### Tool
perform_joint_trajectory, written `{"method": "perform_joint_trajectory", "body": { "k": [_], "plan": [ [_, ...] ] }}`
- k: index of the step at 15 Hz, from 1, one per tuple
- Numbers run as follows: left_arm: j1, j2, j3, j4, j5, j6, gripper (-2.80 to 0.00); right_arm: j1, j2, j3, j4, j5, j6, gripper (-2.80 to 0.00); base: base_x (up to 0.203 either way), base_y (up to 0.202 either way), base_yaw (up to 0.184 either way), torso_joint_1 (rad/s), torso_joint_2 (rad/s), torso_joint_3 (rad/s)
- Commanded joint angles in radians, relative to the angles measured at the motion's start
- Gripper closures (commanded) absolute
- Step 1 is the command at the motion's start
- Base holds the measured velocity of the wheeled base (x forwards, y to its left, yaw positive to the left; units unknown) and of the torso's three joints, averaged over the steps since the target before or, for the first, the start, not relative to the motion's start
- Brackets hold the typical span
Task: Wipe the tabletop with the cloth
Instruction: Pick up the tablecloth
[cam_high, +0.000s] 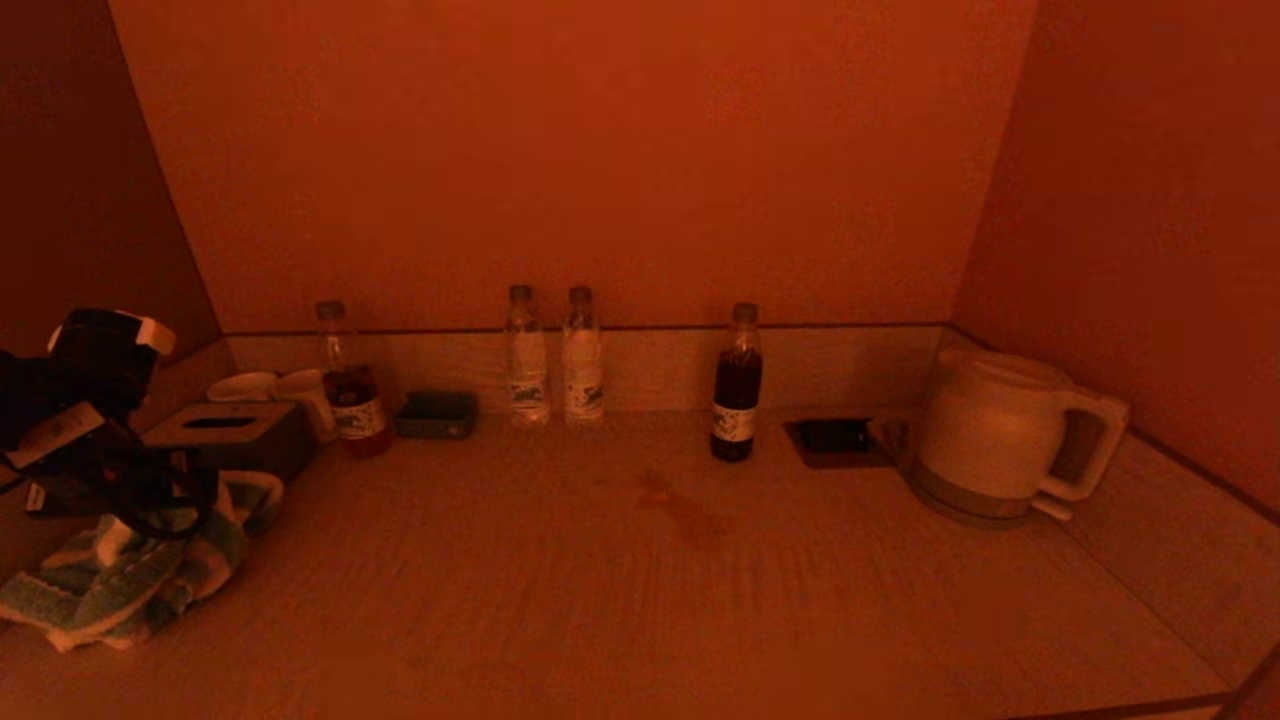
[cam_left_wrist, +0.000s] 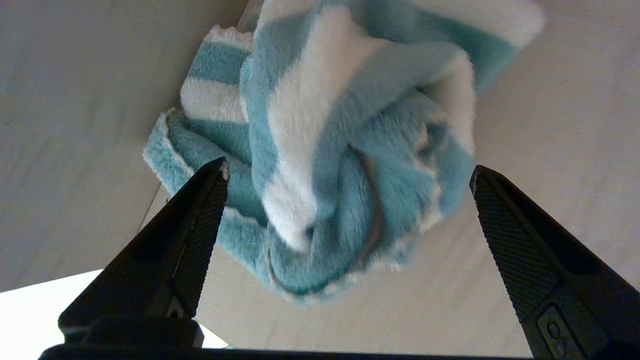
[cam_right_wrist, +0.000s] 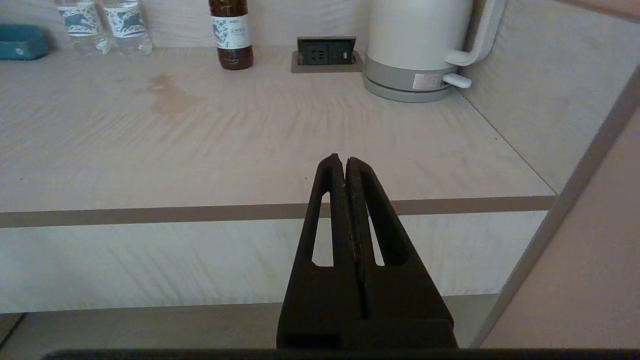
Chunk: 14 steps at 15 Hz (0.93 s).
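Note:
A crumpled blue-and-white striped cloth (cam_high: 120, 580) lies at the tabletop's front left corner. My left gripper (cam_left_wrist: 348, 172) hangs just above it, jaws wide open on either side of the cloth (cam_left_wrist: 340, 150), nothing gripped. In the head view the left arm (cam_high: 90, 420) stands over the cloth. A brownish stain (cam_high: 685, 512) marks the middle of the tabletop (cam_high: 620, 610); the stain also shows in the right wrist view (cam_right_wrist: 167, 95). My right gripper (cam_right_wrist: 345, 160) is shut and empty, parked before the table's front edge, out of the head view.
Along the back stand a tissue box (cam_high: 225, 435), two cups (cam_high: 275, 390), several bottles (cam_high: 735, 385), a small dark box (cam_high: 437, 414), a socket panel (cam_high: 835, 438) and a white kettle (cam_high: 1000, 435). Walls close in the left, back and right.

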Motion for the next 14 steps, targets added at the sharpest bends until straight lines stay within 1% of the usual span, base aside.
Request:
{"method": "perform_joint_trajectory", "body": {
  "k": [1, 4, 10, 11, 12, 13, 14],
  "plan": [
    [0.027, 0.048, -0.021, 0.003, 0.002, -0.001, -2.8, 0.0, 0.0, 0.0, 0.0, -0.001, 0.0, 0.0, 0.0, 0.0, 0.0, 0.0, 0.0, 0.0],
    [0.039, 0.062, -0.027, 0.003, 0.0, -0.001, -2.8, 0.0, 0.0, 0.0, 0.0, 0.001, 0.0, 0.0, 0.0, 0.0, 0.0, 0.0, 0.0, 0.0],
    [0.077, 0.171, -0.049, 0.001, -0.018, -0.002, -2.8, 0.0, 0.0, 0.0, 0.0, 0.001, 0.0, 0.0, 0.0, 0.0, 0.0, 0.0, 0.0, 0.0],
    [0.082, 0.19, -0.051, 0.002, -0.029, -0.001, 0.0, 0.0, 0.0, 0.0, 0.0, 0.001, 0.0, 0.0, 0.0, 0.0, 0.0, 0.0, 0.0, 0.0],
    [0.083, 0.191, -0.051, 0.003, -0.039, -0.001, 0.0, 0.0, 0.0, 0.0, 0.0, 0.001, 0.0, 0.0, 0.0, 0.0, 0.0, 0.0, 0.0, 0.0],
    [0.083, 0.185, -0.05, 0.006, -0.081, -0.001, 0.0, 0.0, 0.0, 0.0, 0.0, -0.001, 0.0, 0.0, 0.0, 0.0, 0.0, 0.0, 0.0, 0.0],
    [0.083, 0.179, -0.048, 0.01, -0.093, -0.001, 0.0, 0.0, 0.0, 0.0, 0.0, 0.001, 0.0, 0.0, 0.0, 0.0, 0.0, 0.0, 0.0, 0.0]
  ]
}}
